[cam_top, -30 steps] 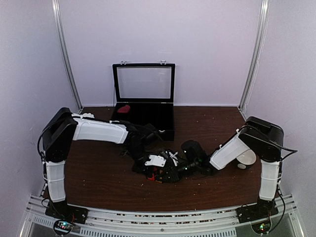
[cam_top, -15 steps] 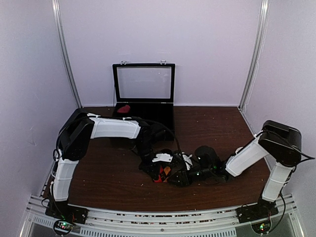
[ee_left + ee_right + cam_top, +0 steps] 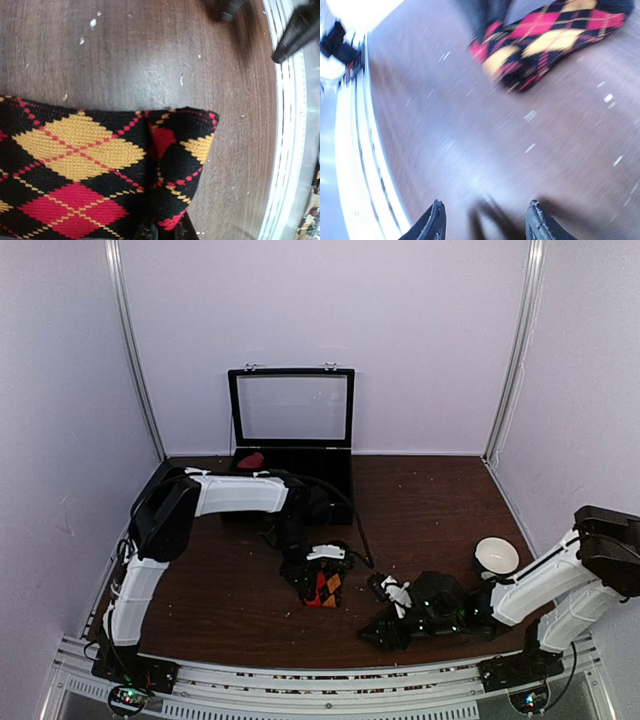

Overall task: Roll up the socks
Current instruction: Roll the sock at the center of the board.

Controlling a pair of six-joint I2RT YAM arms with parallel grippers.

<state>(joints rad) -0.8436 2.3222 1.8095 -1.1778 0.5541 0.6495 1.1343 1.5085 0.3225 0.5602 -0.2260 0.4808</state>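
Knitted black argyle sock [image 3: 90, 165], red and orange diamonds, folded soft on grained brown wood table [image 3: 150, 50] | lies at 10 o'clock of right gripper [image 3: 486, 220], jaws apart, empty | left gripper [image 3: 315, 575] pinched onto sock fold

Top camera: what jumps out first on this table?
The black sock with red and orange diamonds pops brightest, mid-table, pinched by the left gripper. Behind it, an open black case stands at the back wall. The right gripper is open and empty near the front edge.
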